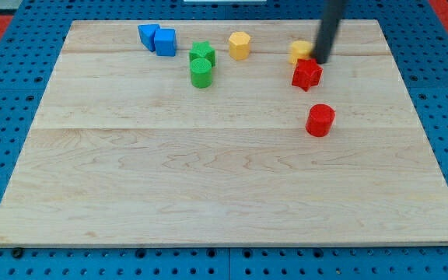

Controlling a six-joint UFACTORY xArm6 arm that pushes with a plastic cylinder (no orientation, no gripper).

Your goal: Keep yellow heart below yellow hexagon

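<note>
The rod's tip (318,61) rests against the yellow heart (300,52) near the board's top edge.

There is no gripper on it and it holds nothing. The heart sits to the view's right of the yellow hexagon (239,45), only slightly lower, and touches the red star (306,74) beneath it. A red cylinder (320,120) stands lower still on the wooden board (208,179).

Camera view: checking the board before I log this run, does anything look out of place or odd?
Nothing damaged or toppled. The yellow heart block sits right of the yellow hexagon block, level with it, not below. My tip touches the heart's right side, partly hiding it.
</note>
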